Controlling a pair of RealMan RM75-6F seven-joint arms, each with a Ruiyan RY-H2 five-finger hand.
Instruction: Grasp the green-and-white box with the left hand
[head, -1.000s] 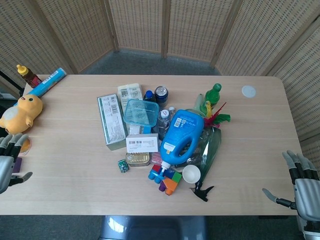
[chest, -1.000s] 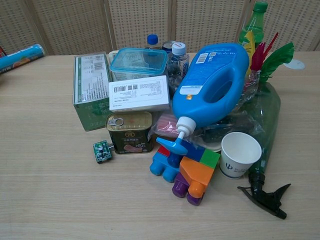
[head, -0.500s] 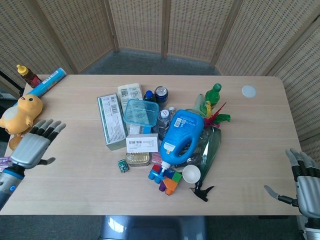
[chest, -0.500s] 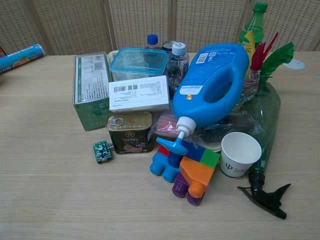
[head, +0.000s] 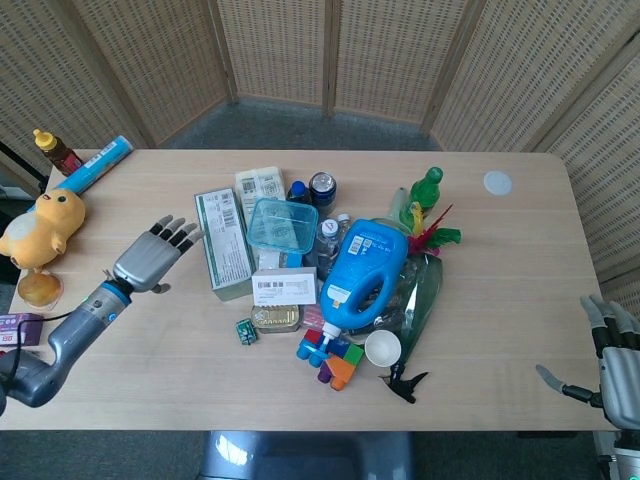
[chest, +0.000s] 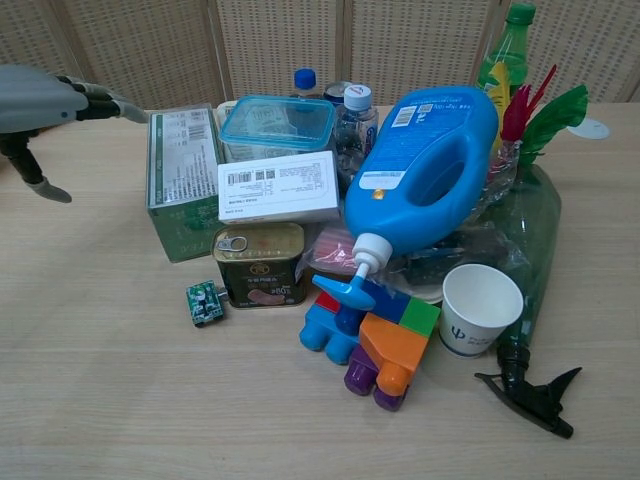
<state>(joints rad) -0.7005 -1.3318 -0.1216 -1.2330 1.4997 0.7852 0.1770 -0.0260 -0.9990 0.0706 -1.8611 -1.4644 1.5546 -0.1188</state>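
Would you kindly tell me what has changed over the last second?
The left hand has swung in from the table's left edge towards the green-and-white box, open and not yet touching it. The right hand stayed near the right edge; the clutter is unmoved.

The green-and-white box (head: 223, 242) lies long and flat on the bench, white label side up with a barcode showing, green sides visible, tucked just left of the clear teal-lidded container (head: 282, 226).

left hand (chest: 45, 105): fingers spread, holding nothing | just left of green-and-white box (chest: 182, 185) | not touching
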